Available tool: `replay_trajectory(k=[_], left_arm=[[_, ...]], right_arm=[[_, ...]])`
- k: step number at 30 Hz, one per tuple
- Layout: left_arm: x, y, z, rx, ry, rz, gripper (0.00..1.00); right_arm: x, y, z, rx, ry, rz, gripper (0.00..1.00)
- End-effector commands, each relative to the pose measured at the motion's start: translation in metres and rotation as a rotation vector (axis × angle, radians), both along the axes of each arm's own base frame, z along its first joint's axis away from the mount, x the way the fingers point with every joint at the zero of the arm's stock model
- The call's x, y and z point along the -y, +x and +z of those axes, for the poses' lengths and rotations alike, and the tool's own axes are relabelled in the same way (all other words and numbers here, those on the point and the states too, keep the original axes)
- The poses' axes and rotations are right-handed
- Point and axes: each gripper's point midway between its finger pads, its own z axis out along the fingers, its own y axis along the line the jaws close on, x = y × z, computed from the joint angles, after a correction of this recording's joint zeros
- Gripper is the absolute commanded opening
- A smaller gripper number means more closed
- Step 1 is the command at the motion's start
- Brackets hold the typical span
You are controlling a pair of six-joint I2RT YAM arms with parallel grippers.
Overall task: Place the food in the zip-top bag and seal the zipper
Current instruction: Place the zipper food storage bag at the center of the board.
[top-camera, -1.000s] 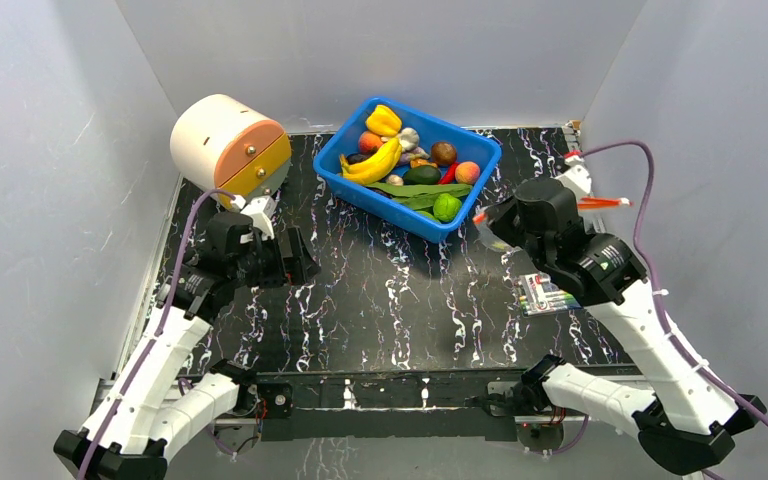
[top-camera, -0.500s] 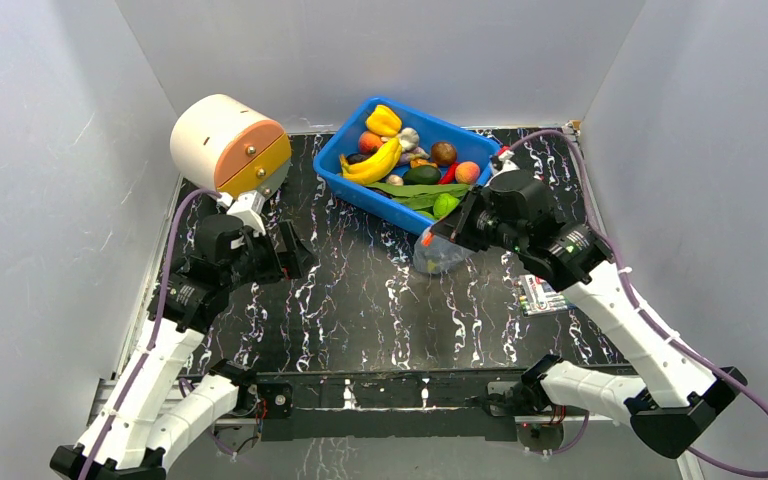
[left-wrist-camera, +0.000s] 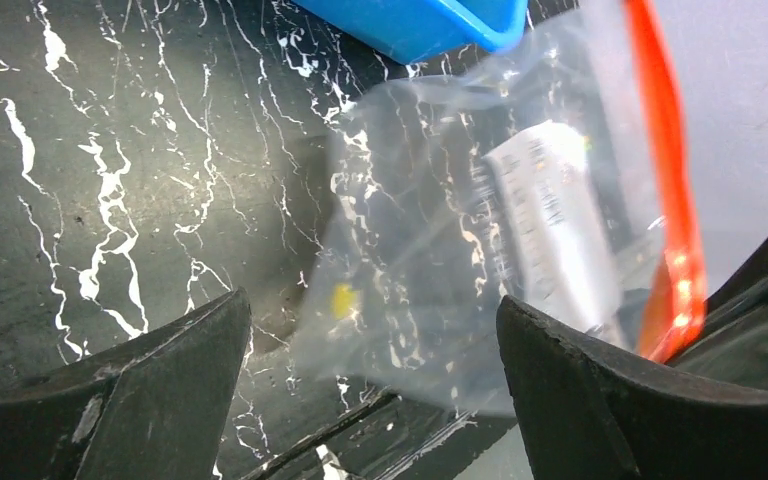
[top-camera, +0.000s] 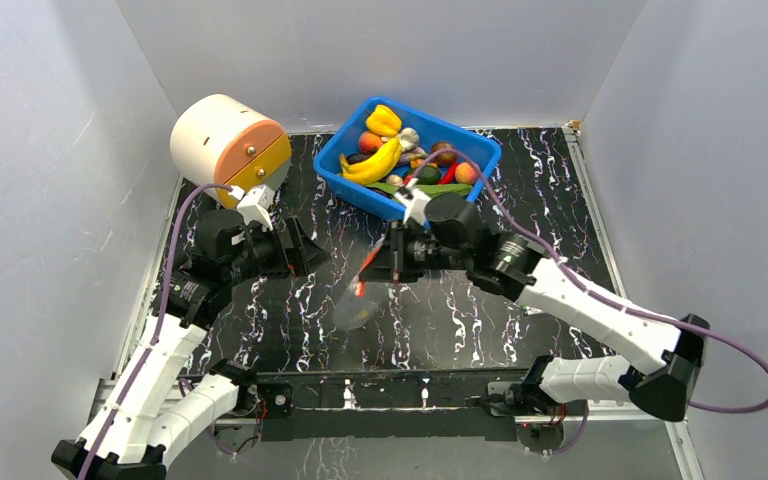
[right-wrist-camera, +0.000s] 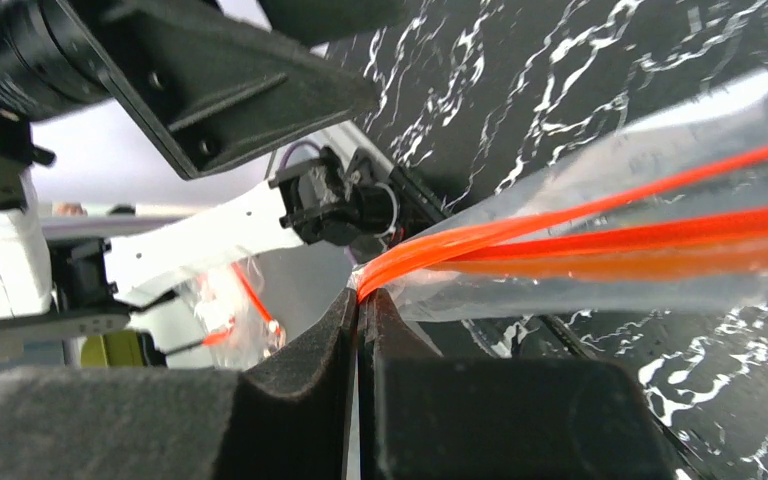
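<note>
Top view first. The rigid blue plastic bin (top-camera: 360,193) sits at the back of the black marbled table (top-camera: 550,200). It's loaded with the toy food: a yellow plastic banana (top-camera: 372,162), an orange-pink peach (top-camera: 467,172) and more. The floppy clear zip-top bag (top-camera: 353,308) hangs in front of the bin, off its near-left corner. The right gripper (top-camera: 378,262) holds it up by the thin orange-red zipper strip (top-camera: 364,272). The left gripper (top-camera: 310,250) is to the left of that same corner and points at the bag. I can't tell from here if it touches.

Left wrist cam: the fingers are spread wide, nothing between them. The bag is just ahead, below the bin's corner, with the zipper running down its right edge. Something pale shows through the plastic, no idea what.

Right wrist cam: the jaws are clamped tight on one end of the zipper, and the rest of the bag stretches off to the right. The bin isn't visible here.
</note>
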Motion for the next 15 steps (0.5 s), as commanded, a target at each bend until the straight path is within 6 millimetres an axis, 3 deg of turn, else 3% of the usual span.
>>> replay_trajectory(k=[1, 5, 10, 15], left_arm=[[0.005, -0.005, 0.009, 0.012, -0.036, -0.034, 0.91], [0.003, -0.007, 0.011, 0.006, -0.022, -0.032, 0.90], [0.002, -0.007, 0.000, -0.029, -0.010, -0.020, 0.90], [0.009, -0.007, -0.019, -0.114, -0.028, -0.037, 0.89]], right_arm=[[-0.036, -0.018, 0.014, 0.066, 0.088, 0.140, 0.00], [-0.034, -0.017, -0.031, 0.045, -0.007, 0.152, 0.00], [-0.007, -0.006, -0.104, 0.019, -0.233, 0.063, 0.00], [0.014, -0.006, -0.142, -0.006, -0.351, 0.030, 0.09]])
